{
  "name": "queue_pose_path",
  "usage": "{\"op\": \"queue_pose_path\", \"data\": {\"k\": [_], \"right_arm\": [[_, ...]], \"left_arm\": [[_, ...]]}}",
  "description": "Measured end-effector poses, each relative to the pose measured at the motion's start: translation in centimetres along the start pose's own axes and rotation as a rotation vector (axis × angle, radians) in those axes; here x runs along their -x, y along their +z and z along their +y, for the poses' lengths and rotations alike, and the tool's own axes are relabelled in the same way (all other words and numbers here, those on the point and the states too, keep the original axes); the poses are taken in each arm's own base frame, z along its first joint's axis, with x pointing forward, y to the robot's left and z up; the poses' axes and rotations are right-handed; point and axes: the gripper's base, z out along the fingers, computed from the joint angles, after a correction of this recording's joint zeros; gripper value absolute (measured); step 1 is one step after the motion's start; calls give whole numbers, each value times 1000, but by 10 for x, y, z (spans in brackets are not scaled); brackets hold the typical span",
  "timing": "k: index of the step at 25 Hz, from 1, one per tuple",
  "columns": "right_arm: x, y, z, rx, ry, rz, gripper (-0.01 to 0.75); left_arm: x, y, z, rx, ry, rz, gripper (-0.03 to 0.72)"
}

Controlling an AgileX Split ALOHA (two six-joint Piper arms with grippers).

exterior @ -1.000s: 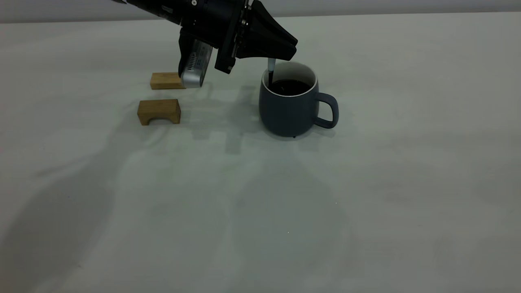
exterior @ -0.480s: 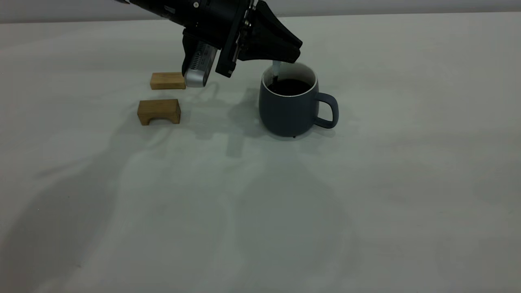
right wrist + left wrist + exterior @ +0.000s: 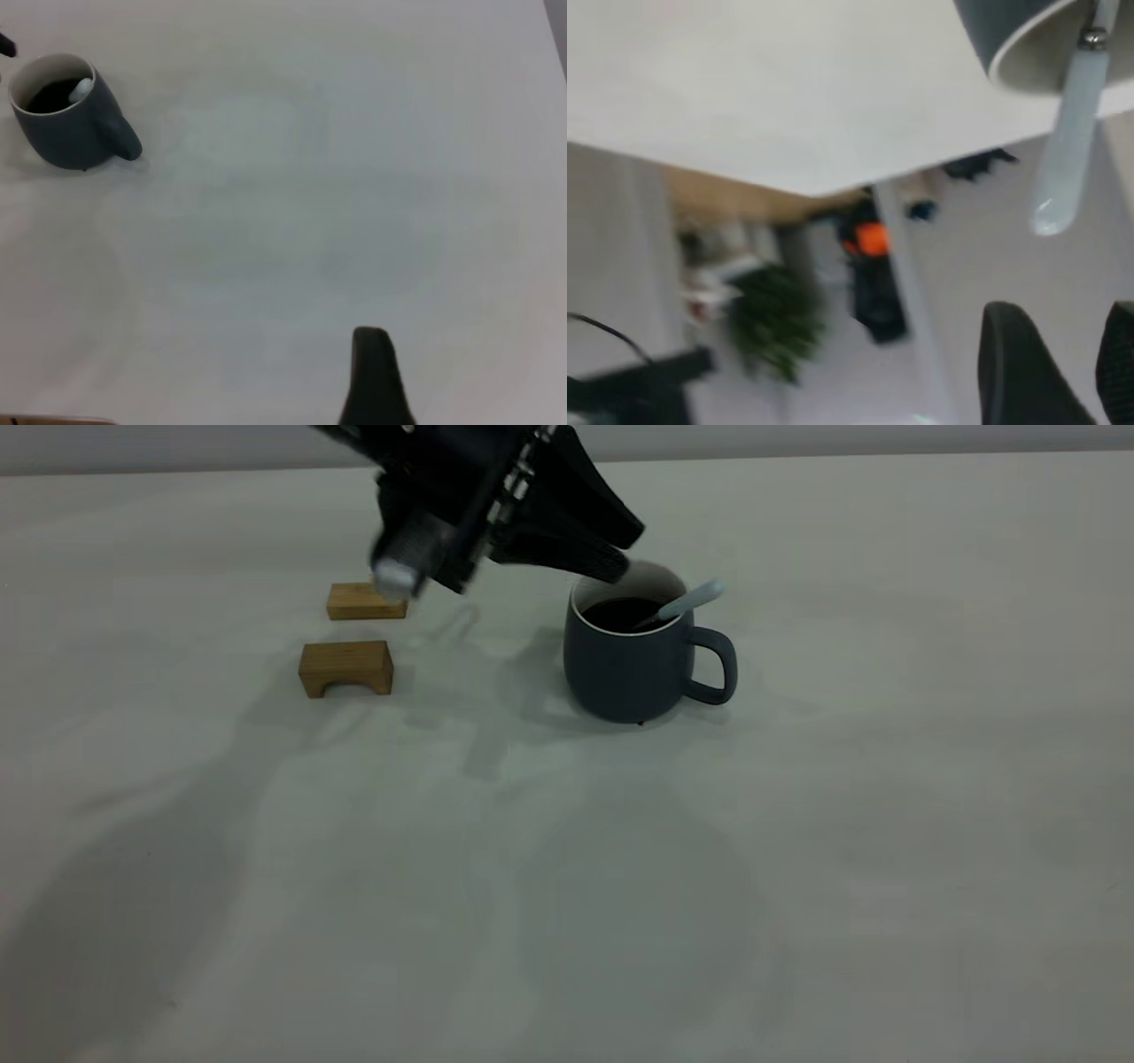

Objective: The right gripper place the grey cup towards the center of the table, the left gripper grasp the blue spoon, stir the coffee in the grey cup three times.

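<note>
- Two wooden blocks (image 3: 346,666) sit on the off-white table (image 3: 567,886), left of the grey cup (image 3: 631,664) in the exterior view.
- The grey cup stands upright near the table's centre, its loop handle pointing toward the right arm's side.
- Dark coffee (image 3: 625,613) fills the cup.
- The blue spoon (image 3: 687,602) leans in the cup, bowl sunk in the coffee, pale handle resting on the rim above the loop handle.
- The left gripper (image 3: 616,549) hovers just above the cup's far left rim, fingers (image 3: 1023,372) parted and holding nothing; the spoon is free of them.
- The right gripper is off in the exterior view; its wrist view shows one dark finger (image 3: 376,376) over bare table, well apart from the cup, and whether it is parted or closed cannot be told.
</note>
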Motion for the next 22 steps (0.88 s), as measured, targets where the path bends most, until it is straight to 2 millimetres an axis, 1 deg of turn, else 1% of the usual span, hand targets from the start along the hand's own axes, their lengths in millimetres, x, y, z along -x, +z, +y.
{"op": "queue_pose_path", "data": {"k": [2, 6, 10, 13, 17, 20, 22], "right_arm": [[0, 0, 0, 0, 0, 0, 582], [0, 0, 0, 0, 0, 0, 582], [0, 0, 0, 0, 0, 0, 582], [0, 0, 0, 0, 0, 0, 582], [0, 0, 0, 0, 0, 0, 582], [0, 0, 0, 0, 0, 0, 582], [0, 0, 0, 0, 0, 0, 582]], "left_arm": [[-12, -15, -2, 62, 115, -72, 305], [-41, -53, -1, 217, 410, -244, 306], [-76, -95, 2, 349, 659, -401, 306], [-108, -130, 7, 429, 770, -523, 306], [-156, -179, 16, 447, 890, -740, 306], [-194, -217, 30, 451, 960, -917, 306], [-221, -240, 42, 450, 1019, -1024, 306]]}}
